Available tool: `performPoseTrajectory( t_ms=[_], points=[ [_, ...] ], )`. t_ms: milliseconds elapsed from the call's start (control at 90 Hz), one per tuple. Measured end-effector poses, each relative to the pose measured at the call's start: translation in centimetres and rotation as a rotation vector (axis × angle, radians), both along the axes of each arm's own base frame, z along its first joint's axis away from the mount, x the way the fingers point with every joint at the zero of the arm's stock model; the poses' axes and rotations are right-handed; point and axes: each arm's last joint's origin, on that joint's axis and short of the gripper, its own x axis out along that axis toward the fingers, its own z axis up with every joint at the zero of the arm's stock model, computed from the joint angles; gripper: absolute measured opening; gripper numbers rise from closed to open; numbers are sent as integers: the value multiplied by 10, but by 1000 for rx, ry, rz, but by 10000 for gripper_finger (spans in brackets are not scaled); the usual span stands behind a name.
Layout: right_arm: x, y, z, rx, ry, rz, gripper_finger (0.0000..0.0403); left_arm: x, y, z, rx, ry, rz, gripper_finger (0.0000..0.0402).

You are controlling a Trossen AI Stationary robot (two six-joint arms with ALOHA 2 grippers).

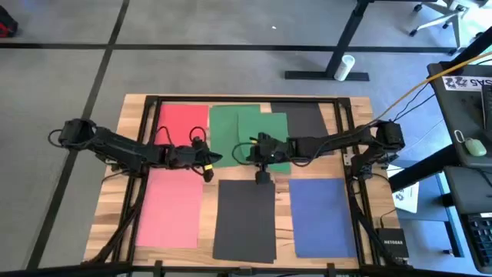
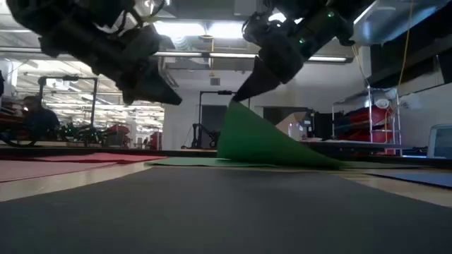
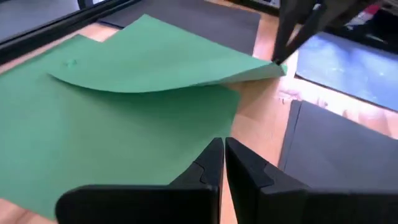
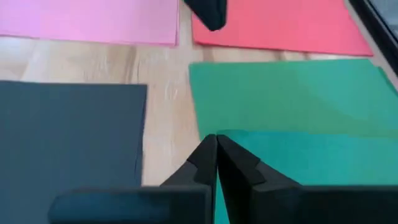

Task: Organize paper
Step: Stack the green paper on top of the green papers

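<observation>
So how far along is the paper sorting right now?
Well along. The right hand has pinched a corner of the top green sheet and lifted it off the green sheet beneath. The left hand waits shut beside them. Red, pink, dark grey and blue sheets lie apart by colour.

Colours as I see them: red sheet [image 1: 183, 121], pink sheet [image 1: 169, 209], two green sheets [image 1: 231, 132] overlapping, dark grey sheets [image 1: 245, 220] in front, another dark grey sheet [image 1: 306, 118] at the back, blue sheet [image 1: 322, 215]. All plain, no pattern. Worktop [image 1: 131, 117] is light wood grain with a black frame. Both claws black, left claw [image 1: 213, 159] has a yellow tag.
</observation>
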Motion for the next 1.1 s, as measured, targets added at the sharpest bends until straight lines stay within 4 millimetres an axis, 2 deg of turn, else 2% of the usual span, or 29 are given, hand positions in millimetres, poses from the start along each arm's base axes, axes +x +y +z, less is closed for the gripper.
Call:
performPoseTrajectory(
  t_ms=[122,244,478,756,911,1100],
  points=[
    [3,-8,3,10,-25,20,0,-5,0,2,-1,-18,0,0],
    [15,-14,8,2,-28,58,0,-12,1,7,5,-51,-3,0],
    [58,-14,16,-37,-10,172,0,-30,3,12,10,-106,6,0],
    [102,-18,8,7,53,340,0,-55,5,-2,-44,-141,36,0],
    [112,-17,-1,1,110,393,0,-61,5,-7,-56,-145,42,0],
    [115,-22,-8,1,129,418,0,-63,5,-10,-70,-145,45,0]
  ],
)
